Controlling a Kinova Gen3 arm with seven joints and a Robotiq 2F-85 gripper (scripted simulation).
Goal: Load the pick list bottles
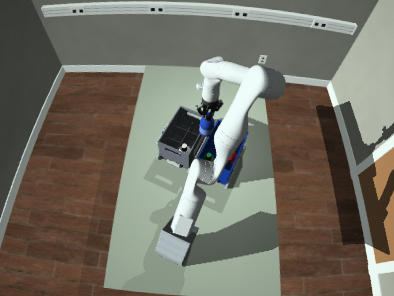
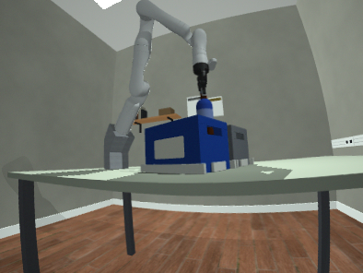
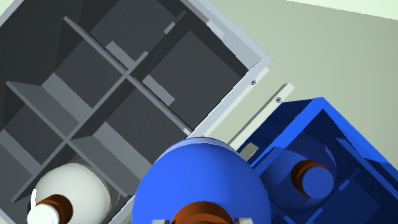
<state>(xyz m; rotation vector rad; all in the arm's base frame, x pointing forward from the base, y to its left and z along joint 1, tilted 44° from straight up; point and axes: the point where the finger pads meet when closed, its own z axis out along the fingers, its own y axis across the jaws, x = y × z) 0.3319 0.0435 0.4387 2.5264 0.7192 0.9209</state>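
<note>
Four dark legs (image 2: 130, 223) hold the pale green table (image 1: 130, 210) (image 2: 221, 185) above brown floorboards (image 1: 90, 165) (image 2: 175, 235).

From the top view we look steeply down from high up, well back, over the whole table (image 1: 127, 220) (image 2: 221, 185); in the exterior view we face its side from about tabletop height, nearer in. Through the wrist camera we peer closely down into the gray crate (image 1: 175, 156) (image 2: 239, 147) (image 3: 227, 105) and blue crate (image 1: 223, 176) (image 2: 214, 154) (image 3: 350, 131), which all three views share.
</note>
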